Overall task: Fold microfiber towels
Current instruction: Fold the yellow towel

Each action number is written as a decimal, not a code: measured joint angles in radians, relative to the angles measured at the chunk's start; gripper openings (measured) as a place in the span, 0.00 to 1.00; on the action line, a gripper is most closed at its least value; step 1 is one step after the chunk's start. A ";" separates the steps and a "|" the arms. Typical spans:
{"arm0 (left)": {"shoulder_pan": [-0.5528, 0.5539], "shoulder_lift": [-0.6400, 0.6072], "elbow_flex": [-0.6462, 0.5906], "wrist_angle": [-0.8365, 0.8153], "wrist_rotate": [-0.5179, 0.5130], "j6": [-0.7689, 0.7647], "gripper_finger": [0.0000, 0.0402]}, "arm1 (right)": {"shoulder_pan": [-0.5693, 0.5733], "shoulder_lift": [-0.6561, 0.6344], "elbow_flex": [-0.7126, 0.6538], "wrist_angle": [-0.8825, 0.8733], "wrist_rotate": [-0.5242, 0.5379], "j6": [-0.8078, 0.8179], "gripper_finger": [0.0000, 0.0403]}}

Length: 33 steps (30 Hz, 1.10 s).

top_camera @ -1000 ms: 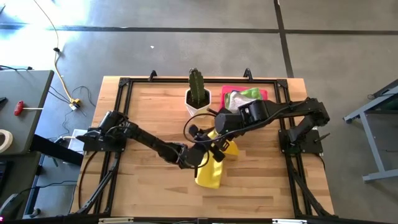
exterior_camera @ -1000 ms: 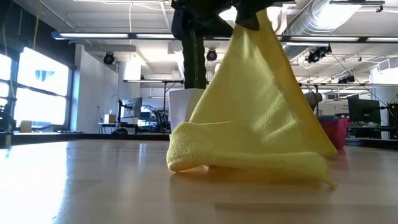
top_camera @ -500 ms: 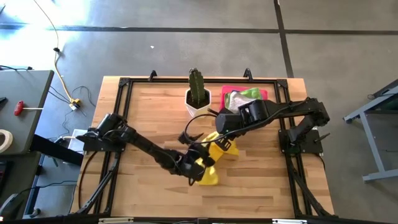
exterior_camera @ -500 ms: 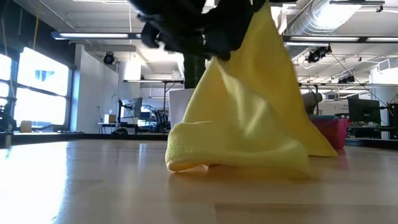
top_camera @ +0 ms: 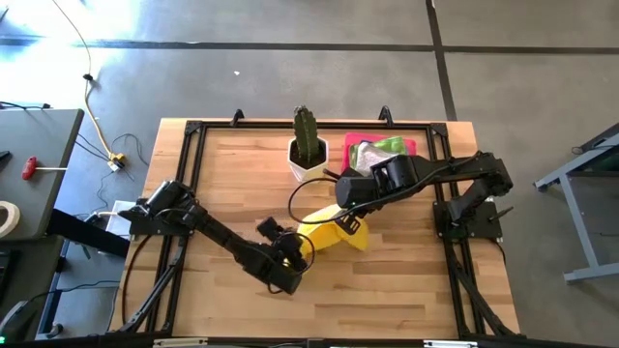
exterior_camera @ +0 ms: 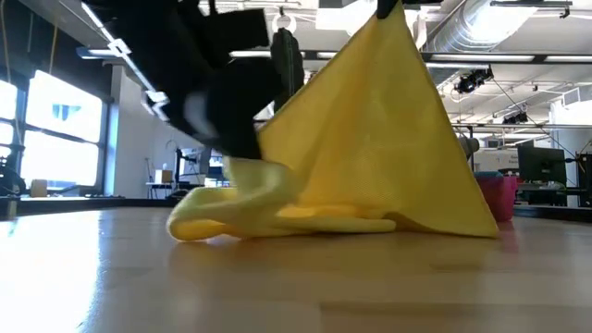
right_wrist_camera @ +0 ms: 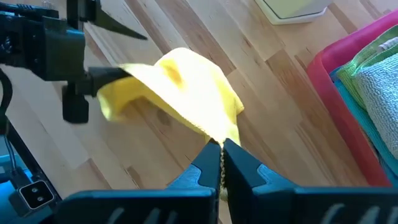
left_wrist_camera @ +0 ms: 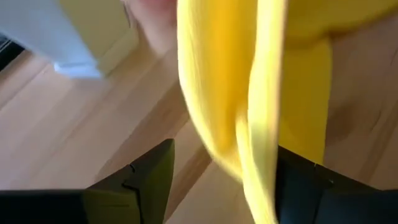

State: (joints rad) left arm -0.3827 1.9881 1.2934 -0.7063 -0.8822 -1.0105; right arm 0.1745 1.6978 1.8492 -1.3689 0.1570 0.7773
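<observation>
A yellow towel (top_camera: 334,235) is held up by one corner near the middle of the wooden table (top_camera: 222,193). That corner is pinched between the closed fingers of the right gripper (right_wrist_camera: 219,151), and from it the cloth is draped down and outward to the tabletop, as seen in the low view (exterior_camera: 370,157). The lower edge is spread along the wood, with a rolled, bunched end (exterior_camera: 217,217) stretched toward the left arm's side.

The left gripper (top_camera: 283,253) is placed low at that bunched end, toward the front of the table. Its fingers (left_wrist_camera: 149,180) are set wide apart, and a fold of the yellow cloth (left_wrist_camera: 230,93) is seen passing between them; whether the cloth is touched by them cannot be told. In the right wrist view the left gripper (right_wrist_camera: 93,78) is met at the far edge of the yellow cloth (right_wrist_camera: 180,87).

Behind the towel, a potted cactus (top_camera: 307,145) is set in a white pot. Beside it, a pink tray (top_camera: 360,142) is loaded with more towels (right_wrist_camera: 379,74), green, blue and grey, well apart from the yellow one.
</observation>
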 joint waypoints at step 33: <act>-0.060 -0.065 0.094 -0.451 0.327 0.156 0.03 | 0.089 0.000 0.000 -0.062 0.113 -0.450 0.00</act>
State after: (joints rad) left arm -0.4430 1.9228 1.3879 -1.1571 -0.5551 -0.8544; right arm 0.2633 1.6978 1.8492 -1.4313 0.2699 0.3273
